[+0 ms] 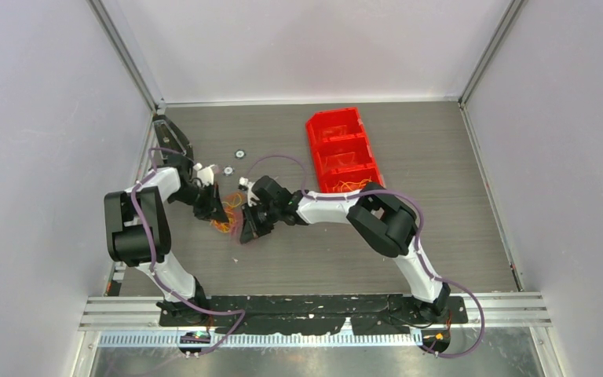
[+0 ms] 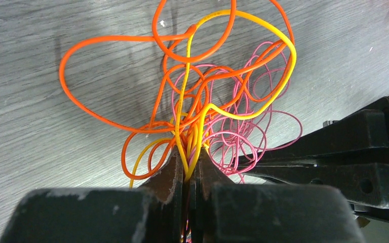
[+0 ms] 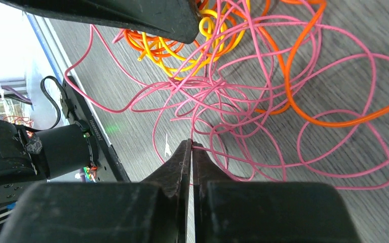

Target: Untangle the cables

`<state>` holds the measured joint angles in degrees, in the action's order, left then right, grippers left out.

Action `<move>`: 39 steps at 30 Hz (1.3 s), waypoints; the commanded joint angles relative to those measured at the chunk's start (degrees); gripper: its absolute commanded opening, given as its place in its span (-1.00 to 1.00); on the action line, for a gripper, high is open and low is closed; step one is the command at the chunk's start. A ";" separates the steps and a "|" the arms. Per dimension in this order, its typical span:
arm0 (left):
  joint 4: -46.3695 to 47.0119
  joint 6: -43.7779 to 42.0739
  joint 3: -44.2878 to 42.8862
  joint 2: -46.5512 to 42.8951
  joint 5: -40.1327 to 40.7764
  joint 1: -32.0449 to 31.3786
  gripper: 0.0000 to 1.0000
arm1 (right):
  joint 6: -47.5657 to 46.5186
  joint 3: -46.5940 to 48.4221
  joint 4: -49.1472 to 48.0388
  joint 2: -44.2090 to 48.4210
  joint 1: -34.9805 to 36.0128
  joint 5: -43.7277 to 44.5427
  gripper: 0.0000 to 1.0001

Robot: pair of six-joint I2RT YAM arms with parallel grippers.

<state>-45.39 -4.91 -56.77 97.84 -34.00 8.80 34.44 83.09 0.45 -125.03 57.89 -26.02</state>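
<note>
The cables [image 1: 226, 221] are a small tangle of thin orange, yellow and pink strands on the table between the two grippers. My left gripper [image 1: 218, 210] is shut on a bunch of yellow, orange and pink strands [image 2: 191, 152]; orange loops [image 2: 106, 76] and pink loops [image 2: 243, 126] fan out beyond its tips. My right gripper [image 1: 248, 228] is shut, with a pink strand [image 3: 218, 152] pinched at its tips [image 3: 191, 144]. Pink loops [image 3: 263, 101] spread ahead of it, with orange [image 3: 309, 111] and yellow [image 3: 182, 55] strands farther off.
A red three-compartment bin [image 1: 344, 149] stands at the back right, its nearest compartment holding more orange strands [image 1: 351, 185]. Two small round discs [image 1: 240, 154] lie behind the left arm. The left gripper's dark finger [image 3: 131, 15] crosses the top of the right wrist view.
</note>
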 commanded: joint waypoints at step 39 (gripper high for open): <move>-3.50 -2.93 -4.43 1.39 1.95 5.90 -1.00 | -27.06 -30.08 21.14 49.91 -18.28 -12.95 -0.89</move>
<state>-47.11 -6.22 -58.85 98.89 -32.95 13.58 13.26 53.56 16.69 -81.95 40.88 -37.06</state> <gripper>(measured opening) 0.039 0.063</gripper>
